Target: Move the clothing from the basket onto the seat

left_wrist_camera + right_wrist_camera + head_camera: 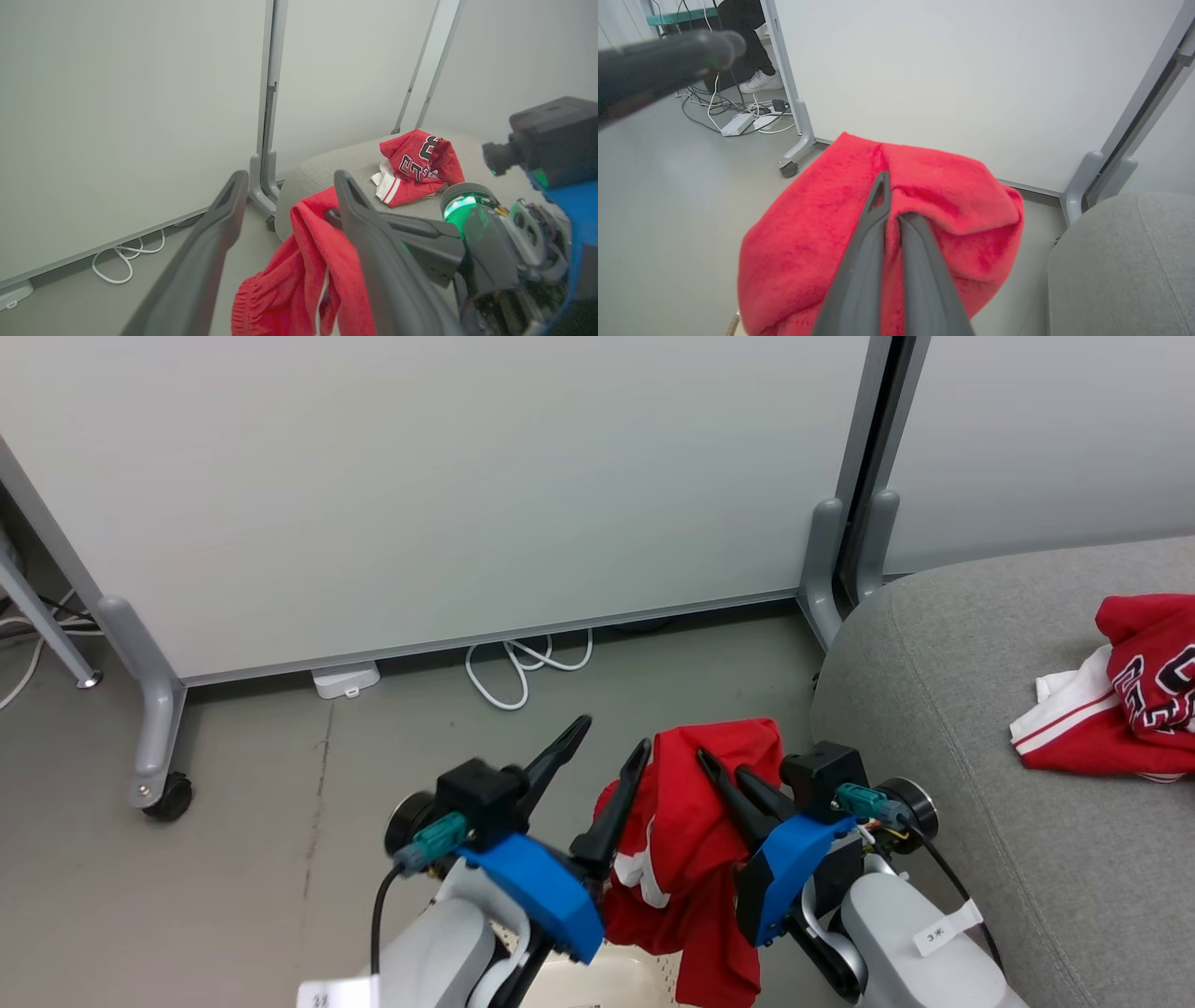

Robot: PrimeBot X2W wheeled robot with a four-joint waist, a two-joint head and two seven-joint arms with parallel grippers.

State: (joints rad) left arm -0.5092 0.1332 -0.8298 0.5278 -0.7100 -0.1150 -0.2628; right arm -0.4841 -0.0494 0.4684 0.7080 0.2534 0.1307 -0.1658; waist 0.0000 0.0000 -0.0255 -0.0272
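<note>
clothing (695, 896) bright red, white-trimmed, crumpled

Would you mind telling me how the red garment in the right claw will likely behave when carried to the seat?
Likely floppy: the red garment droops in folds below the right claw. Probably light, since one narrow pinch holds it up. It may swing and brush the open left claw beside it.

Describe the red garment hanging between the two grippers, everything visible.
The red garment is soft, fuzzy-looking fabric, bright red with a white stripe. It is bunched and draped over the right gripper, whose shut fingers pinch it, and hangs limp beside the open left gripper, lower end by the basket.
</note>
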